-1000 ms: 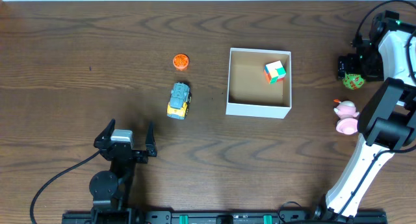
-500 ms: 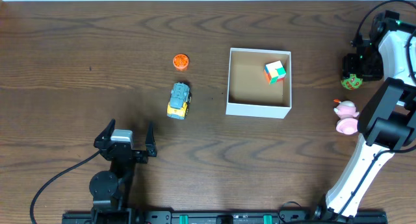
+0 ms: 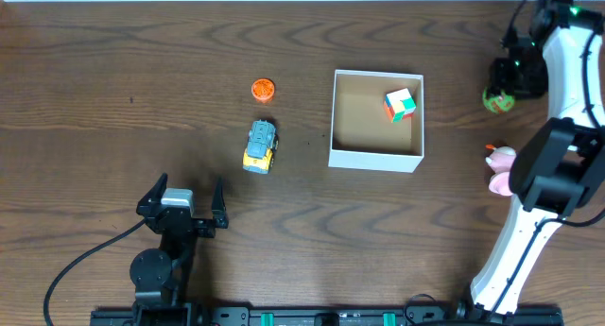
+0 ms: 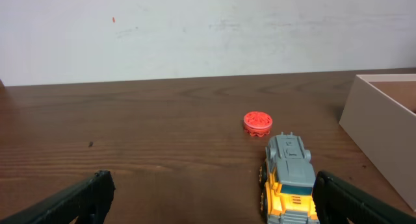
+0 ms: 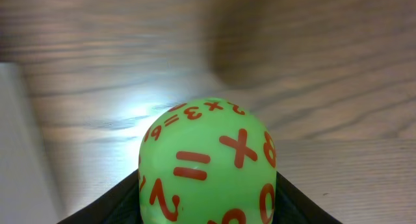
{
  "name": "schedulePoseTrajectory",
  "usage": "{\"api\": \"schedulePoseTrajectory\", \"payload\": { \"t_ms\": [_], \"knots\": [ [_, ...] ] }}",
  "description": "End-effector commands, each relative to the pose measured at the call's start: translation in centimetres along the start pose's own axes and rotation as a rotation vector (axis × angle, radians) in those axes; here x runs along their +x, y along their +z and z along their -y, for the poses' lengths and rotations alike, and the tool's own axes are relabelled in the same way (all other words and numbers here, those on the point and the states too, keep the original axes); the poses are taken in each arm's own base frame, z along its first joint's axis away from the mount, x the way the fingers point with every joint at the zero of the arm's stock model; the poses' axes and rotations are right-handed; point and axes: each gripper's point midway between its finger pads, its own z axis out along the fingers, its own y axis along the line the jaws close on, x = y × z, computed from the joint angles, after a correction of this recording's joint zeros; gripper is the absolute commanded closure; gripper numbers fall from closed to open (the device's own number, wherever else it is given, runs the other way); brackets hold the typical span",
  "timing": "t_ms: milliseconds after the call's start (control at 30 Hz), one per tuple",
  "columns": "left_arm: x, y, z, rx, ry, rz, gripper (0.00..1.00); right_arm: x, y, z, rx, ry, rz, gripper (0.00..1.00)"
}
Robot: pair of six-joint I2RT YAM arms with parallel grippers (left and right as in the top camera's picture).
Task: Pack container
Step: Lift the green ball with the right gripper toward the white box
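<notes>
The container [image 3: 374, 160] sits right of centre on a dark brown, wood-grained counter [image 3: 113, 71], a shallow square box with thin white walls and a brown cardboard floor. A small multicoloured cube [image 3: 400, 103] lies in its far right corner. To its left on the bare wood, well apart from it, stand a yellow and grey toy truck [image 3: 260, 145] and, just beyond the truck, a small orange disc [image 3: 263, 88]. The left pincer [image 3: 187, 190] rests near the front edge with its fingers spread wide and nothing between them. Its own camera looks across the counter to the truck, the disc, one white side of the box and a plain white room wall behind the far edge. The right pincer [image 3: 499, 96] is at the far right of the counter, beyond the box, closed around a green ball [image 3: 495, 103] printed with red numbers and signs. The wrist view shows a dark finger against each side of the ball, with blurred wood under it. A pink toy [image 3: 499, 167] lies nearer the front on that side, partly hidden by the white arm. A black cable [image 3: 71, 265] curls beside the left arm's base.
</notes>
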Motion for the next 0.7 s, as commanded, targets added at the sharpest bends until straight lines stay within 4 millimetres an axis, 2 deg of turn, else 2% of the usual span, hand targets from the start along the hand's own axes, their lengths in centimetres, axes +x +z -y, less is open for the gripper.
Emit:
{"api": "schedulePoseTrajectory", "payload": {
  "t_ms": [0,167,267,467,667],
  "knots": [
    [1.5,0.1,0.2,0.014,0.012,-0.045,0.02,-1.5,-6.4,-4.5,-0.067,-0.042,0.147,0.46],
    [1.5,0.1,0.2,0.014,0.012,-0.045,0.02,-1.3,-11.5,-10.7,-0.116,-0.131,0.245,0.45],
    [1.5,0.1,0.2,0.014,0.012,-0.045,0.02,-0.7,-13.4,-14.4,-0.134,-0.208,0.288,0.45],
    [1.5,0.1,0.2,0.014,0.012,-0.045,0.02,1.1,-13.6,-21.4,-0.168,-0.359,0.280,0.44],
    [1.5,0.1,0.2,0.014,0.012,-0.045,0.02,2.2,-13.7,-26.7,-0.200,-0.471,0.304,0.43]
  ]
}}
